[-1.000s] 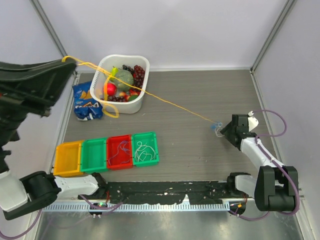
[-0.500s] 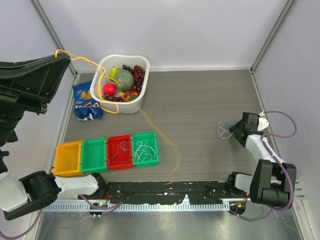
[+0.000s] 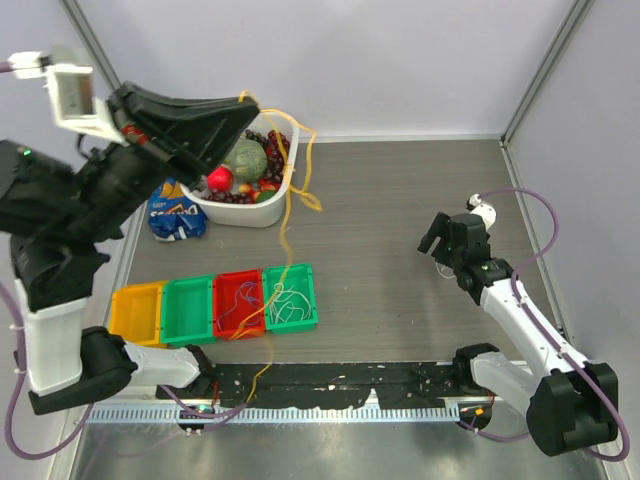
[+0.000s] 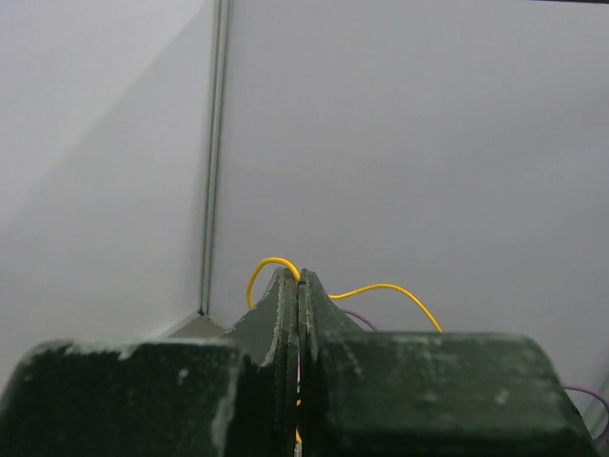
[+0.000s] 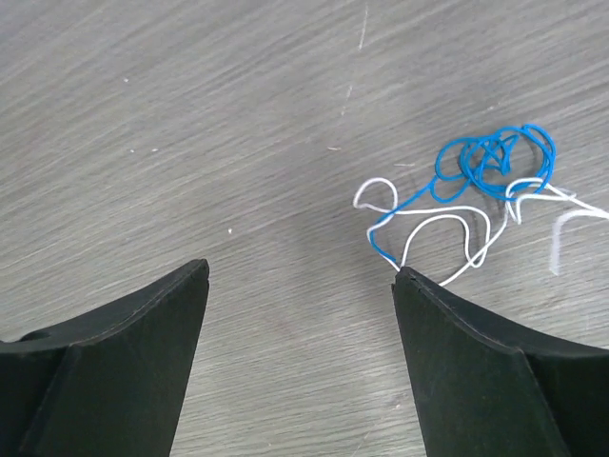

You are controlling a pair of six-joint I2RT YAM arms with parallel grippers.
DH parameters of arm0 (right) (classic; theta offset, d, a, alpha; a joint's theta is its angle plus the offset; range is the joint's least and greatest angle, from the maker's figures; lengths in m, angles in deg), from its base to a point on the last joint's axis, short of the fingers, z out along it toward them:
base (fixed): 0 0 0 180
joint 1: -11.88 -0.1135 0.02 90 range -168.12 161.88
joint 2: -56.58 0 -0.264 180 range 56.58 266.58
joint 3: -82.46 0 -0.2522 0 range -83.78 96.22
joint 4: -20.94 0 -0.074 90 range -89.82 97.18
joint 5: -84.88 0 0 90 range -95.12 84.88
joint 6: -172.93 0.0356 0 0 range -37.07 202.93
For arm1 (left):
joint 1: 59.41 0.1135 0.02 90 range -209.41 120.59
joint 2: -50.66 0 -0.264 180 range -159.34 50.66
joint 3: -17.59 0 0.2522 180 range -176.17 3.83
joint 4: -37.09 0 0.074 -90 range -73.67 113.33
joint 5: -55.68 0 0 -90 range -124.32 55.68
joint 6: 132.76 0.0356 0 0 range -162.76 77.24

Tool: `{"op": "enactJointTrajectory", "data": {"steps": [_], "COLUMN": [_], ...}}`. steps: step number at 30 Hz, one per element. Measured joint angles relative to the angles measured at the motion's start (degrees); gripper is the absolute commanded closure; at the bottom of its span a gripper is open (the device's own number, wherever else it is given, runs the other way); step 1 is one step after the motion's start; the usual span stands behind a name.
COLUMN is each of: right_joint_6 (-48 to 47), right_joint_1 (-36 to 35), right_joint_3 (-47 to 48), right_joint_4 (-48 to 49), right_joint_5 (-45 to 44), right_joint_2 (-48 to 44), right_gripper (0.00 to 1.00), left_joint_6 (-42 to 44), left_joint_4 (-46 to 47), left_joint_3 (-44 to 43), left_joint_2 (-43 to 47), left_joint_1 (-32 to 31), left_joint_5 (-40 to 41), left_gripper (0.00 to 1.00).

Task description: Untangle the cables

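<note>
Jaws on the left pinch yellow cable (image 4: pixel 381 286); right jaws spread near blue-white tangle (image 5: pixel 492 155).

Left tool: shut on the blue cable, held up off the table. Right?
Not blue. The left tool is shut on the yellow cable; the left wrist view shows it pinched between the closed fingers. The blue cable lies loose in the right wrist view.

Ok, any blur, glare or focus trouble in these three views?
Top external: light even, no glare; the left gripper looms large near the lens, and the yellow cable hanging from it is thin and faint in places. Left wrist: fingers dark, soft-edged low in frame; cable crisp against the plain wall. Right wrist: table grain and blue and white cables sharp; the open right gripper is dark, nearly featureless.
</note>
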Motion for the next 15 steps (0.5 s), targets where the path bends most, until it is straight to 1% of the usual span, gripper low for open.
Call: {"op": "enactJointTrajectory", "data": {"steps": [4,6,8,11,13,15], "right_joint_6": [-1.99,-3.15,-3.93,-3.54,-2.93,-2.34], "right_joint_1": [-1.51,-1.55,-1.88,-2.71,-3.28,-3.87], "right_joint_3": [1.14,1.11,0.48,-1.60,-1.84,-1.77], "right_joint_4": [-0.72,-0.72,1.20,6.84,9.31,10.69], "right_joint_5": [-0.42,2.08,7.67,18.64,23.28,25.31], "right_joint_2": [-2.19,-3.52,-5.84,-9.99,-10.78,-10.56], "right_gripper": [0.17,0.17,0.17,0.19,0.21,0.23], "left_joint_6": [-0.11,-0.09,-0.09,-0.20,-0.57,-1.53], "left_joint_4": [-0.48,-0.94,-1.07,-0.66,-0.02,0.94], "left_joint_3": [-1.22,-1.09,-0.79,0.07,0.98,2.08], "left_joint_2": [-3.56,-4.26,-4.28,-3.43,-2.91,-3.02], "left_joint_1": [0.00,0.00,0.00,0.00,0.00,0.00], "left_joint_5": [-0.37,-0.35,-0.33,-0.35,-0.46,-1.03], "left_gripper": [1.00,1.00,1.00,1.00,1.00,1.00]}}
